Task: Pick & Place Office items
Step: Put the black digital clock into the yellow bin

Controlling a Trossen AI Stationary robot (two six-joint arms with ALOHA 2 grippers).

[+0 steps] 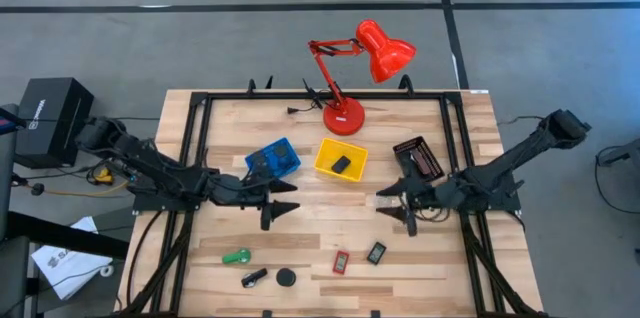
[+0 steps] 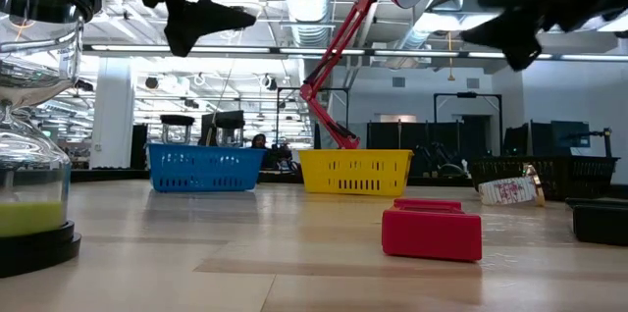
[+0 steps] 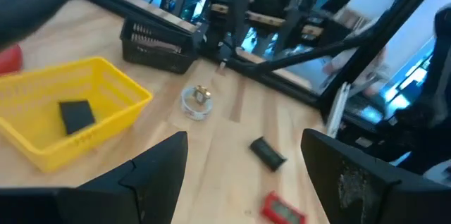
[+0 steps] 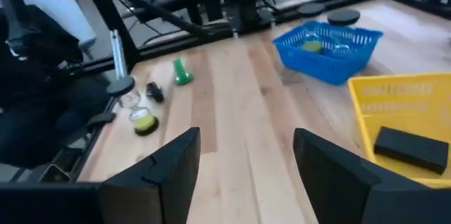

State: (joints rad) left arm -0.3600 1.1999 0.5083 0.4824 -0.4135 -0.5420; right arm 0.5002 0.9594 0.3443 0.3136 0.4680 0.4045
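My left gripper [image 1: 286, 208] is open and hangs above the table's middle, touching nothing. My right gripper [image 1: 390, 206] is open too, facing it from the right. Near the front edge lie a green clip [image 1: 236, 256], a small black piece [image 1: 253, 278], a black disc [image 1: 286, 277], a red rectangle [image 1: 341, 261] and a dark block [image 1: 376, 253]. Another dark block [image 1: 341, 164] lies in the yellow tray [image 1: 325, 166]. A clear ring [image 3: 197, 101] lies flat on the table ahead of my left gripper [image 3: 243, 182]. The green clip [image 4: 182, 73] shows ahead of my right gripper [image 4: 246, 175].
A blue tray [image 1: 273, 160] stands left of the yellow one and a black tray [image 1: 418, 158] at the right. The red desk lamp [image 1: 345, 116] stands at the far edge. A black frame [image 1: 195, 148] runs along the table's sides. Bare wood lies between the grippers.
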